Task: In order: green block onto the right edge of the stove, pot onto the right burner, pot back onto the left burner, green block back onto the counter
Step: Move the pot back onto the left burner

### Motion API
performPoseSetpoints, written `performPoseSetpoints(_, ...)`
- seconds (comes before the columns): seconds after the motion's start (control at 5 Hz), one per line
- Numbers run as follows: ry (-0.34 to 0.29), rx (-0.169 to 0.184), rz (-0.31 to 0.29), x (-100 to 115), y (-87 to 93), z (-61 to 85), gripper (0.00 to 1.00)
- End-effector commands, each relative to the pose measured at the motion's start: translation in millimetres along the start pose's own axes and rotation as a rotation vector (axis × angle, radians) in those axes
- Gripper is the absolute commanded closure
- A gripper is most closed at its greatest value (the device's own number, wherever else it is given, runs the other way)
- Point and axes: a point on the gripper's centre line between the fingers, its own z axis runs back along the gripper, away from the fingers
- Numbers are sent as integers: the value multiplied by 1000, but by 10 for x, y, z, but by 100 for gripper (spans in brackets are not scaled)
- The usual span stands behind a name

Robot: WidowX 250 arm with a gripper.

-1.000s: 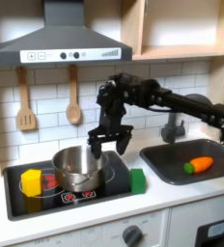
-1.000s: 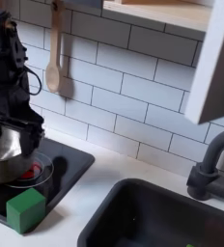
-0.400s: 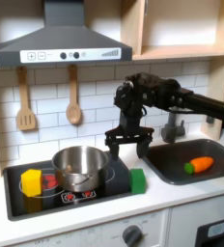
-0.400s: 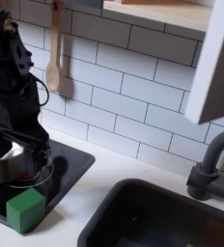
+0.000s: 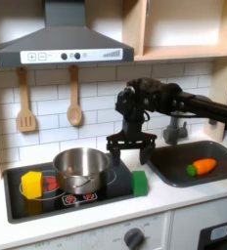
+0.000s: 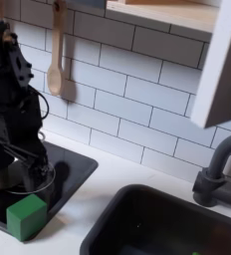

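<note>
First exterior view: the gripper (image 5: 126, 148) hangs spread and empty above the green block (image 5: 139, 182) at the stove (image 5: 18, 203) edge. Block probably light and rigid; pinch its flat sides.

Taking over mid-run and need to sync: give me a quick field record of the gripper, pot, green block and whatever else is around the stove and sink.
gripper: open, empty, hanging above the green block
green block: on the stove's edge at the first exterior view's right
pot: on the stove, near its middle
yellow block: stove's end at the first exterior view's left
toy carrot: in the sink
</note>
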Motion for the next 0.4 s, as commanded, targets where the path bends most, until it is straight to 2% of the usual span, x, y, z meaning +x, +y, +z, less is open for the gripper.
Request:
performPoseSetpoints(0.0,12,-5,-41,-68,-34,-62,0)
performPoseSetpoints(0.2,-3,-1,-41,-106,-88,0,0)
